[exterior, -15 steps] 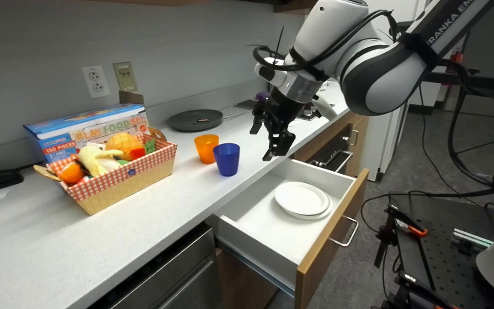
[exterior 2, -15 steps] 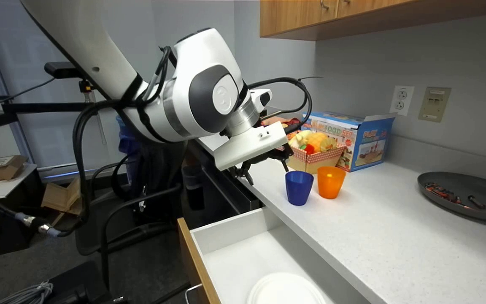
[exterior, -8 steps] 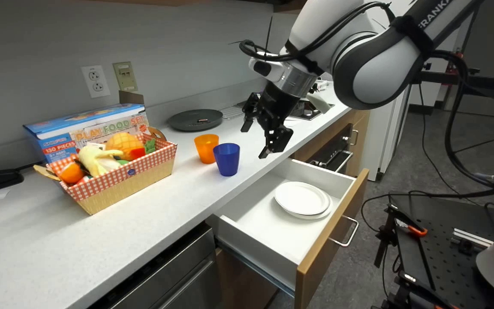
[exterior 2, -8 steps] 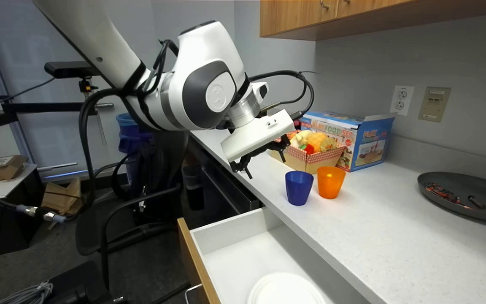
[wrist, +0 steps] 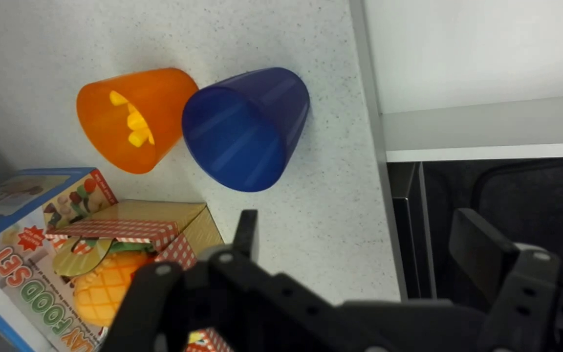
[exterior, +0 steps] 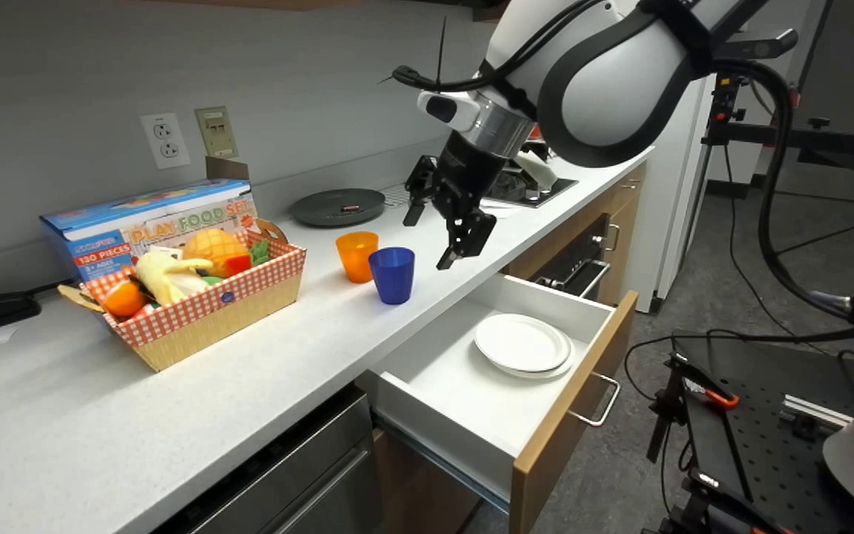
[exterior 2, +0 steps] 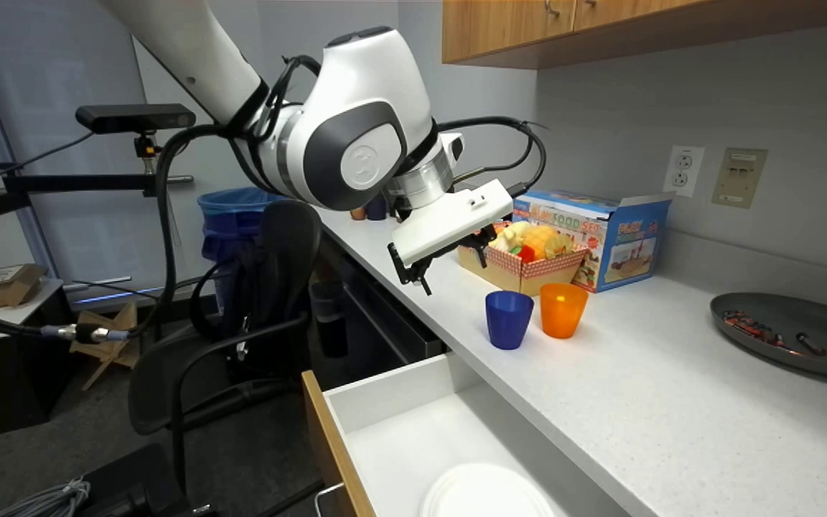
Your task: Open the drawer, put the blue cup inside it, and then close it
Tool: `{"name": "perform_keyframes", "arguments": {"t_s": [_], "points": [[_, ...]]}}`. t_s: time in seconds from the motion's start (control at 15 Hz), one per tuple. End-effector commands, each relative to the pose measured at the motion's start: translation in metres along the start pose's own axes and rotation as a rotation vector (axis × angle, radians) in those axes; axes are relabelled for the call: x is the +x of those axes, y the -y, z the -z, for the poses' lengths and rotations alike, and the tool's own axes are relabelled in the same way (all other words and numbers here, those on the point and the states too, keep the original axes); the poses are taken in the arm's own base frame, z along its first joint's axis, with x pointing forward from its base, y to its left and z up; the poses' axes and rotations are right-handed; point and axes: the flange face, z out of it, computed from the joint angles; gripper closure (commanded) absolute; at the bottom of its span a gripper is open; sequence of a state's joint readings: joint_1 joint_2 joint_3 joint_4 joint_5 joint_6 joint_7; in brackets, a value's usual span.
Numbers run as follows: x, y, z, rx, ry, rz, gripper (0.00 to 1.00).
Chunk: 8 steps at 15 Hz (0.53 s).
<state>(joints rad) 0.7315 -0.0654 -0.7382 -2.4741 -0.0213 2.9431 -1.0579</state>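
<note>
The coming move turns on a sideways offset: the tapered blue cup [wrist: 249, 132] lies ahead of the gripper [wrist: 362, 242] and off toward the wall [exterior: 308, 89], outside the gap between the fingers. The cup's axis is vertical, mouth up, while the gripper leans, so the two do not line up; I judge that the gripper needs to slide wallward and then come down.

The cup stands upright on the speckled white countertop [exterior: 323, 330], lower than the gripper in both exterior views and apart from it. The fingers are spread wide, with nothing between them. On the cup's far side from the gripper, just beside it, stands an orange cup [wrist: 164, 105] with small yellow pieces inside; a finger reaching around could bump it.

The wooden-fronted drawer [exterior: 453, 380] is already out, below the gripper on the side away from the wall, holding white plates [exterior: 520, 343]. Grasping looks like the step in hand.
</note>
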Motion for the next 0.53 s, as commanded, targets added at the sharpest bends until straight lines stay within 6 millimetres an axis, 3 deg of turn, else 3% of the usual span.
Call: {"name": "perform_keyframes", "arguments": {"t_s": [0.0,0.07,0.47], "points": [[0.002,-0.021,-0.009,0.020,0.009,0.002,0.00],[-0.001,-0.007,-0.003,0.012,-0.004,-0.009,0.00],[-0.001,-0.007,-0.005,0.015,0.001,-0.010,0.00]]}}
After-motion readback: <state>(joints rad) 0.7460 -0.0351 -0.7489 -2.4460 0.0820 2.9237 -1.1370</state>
